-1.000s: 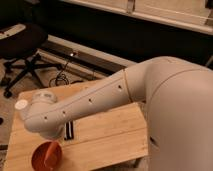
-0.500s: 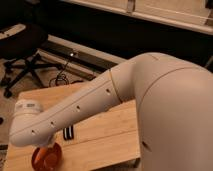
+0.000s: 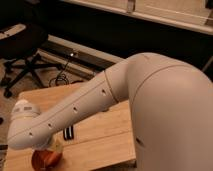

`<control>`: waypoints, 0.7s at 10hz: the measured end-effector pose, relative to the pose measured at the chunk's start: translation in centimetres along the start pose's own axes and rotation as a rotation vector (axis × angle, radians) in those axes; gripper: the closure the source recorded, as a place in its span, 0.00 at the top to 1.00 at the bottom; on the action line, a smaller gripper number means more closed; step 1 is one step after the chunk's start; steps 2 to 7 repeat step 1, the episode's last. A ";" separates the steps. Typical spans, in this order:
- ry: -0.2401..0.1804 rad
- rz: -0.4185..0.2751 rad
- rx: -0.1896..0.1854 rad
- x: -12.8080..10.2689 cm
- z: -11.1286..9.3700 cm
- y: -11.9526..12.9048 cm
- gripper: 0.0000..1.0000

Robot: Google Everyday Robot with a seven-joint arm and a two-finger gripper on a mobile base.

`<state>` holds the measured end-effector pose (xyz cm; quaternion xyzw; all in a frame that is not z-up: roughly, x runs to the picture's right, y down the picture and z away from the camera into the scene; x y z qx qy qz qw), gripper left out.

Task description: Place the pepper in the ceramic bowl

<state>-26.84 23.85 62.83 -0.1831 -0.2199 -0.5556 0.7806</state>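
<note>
– Terracotta is what I am picking out first from my station: the ceramic bowl [image 3: 45, 159] is sitting at the front left corner of the bench [image 3: 100, 137], and I am only seeing part of its rim and wall.

– What is covering the rest of it?

– The white arm [image 3: 85, 107] is reaching from the right side across the bench toward that corner, and its rounded end is hanging right over the bowl, hiding the back of it from me.

– And the gripper?

– I am not making out the gripper with any certainty. It is somewhere at the end of the arm, above the bowl's corner of the bench, but I cannot tell whether it is released, clenched or grasping anything.

– Are you seeing the pepper?

– No, I am not making it out anywhere on the bare wood, and I cannot tell whether it is lying in the bowl or behind the arm. A pale shape [image 3: 56, 146] is showing just beside the bowl's rim, touching the underside of the arm as I am viewing it, but I cannot say what it is.

– Anything else on the bench?

– A black-and-white striped bar [image 3: 68, 133] is lying near the bowl, toward the middle of the bench, half tucked under the arm. Beyond the far left corner, an office chair [image 3: 22, 47] is standing on the floor.
</note>
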 end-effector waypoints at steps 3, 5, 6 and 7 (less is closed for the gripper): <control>-0.009 0.006 0.008 0.0 0.0 -0.1 0.80; -0.009 0.006 0.008 0.0 0.0 -0.1 0.80; -0.009 0.006 0.008 0.0 0.0 -0.1 0.80; -0.009 0.006 0.008 0.0 0.0 -0.1 0.80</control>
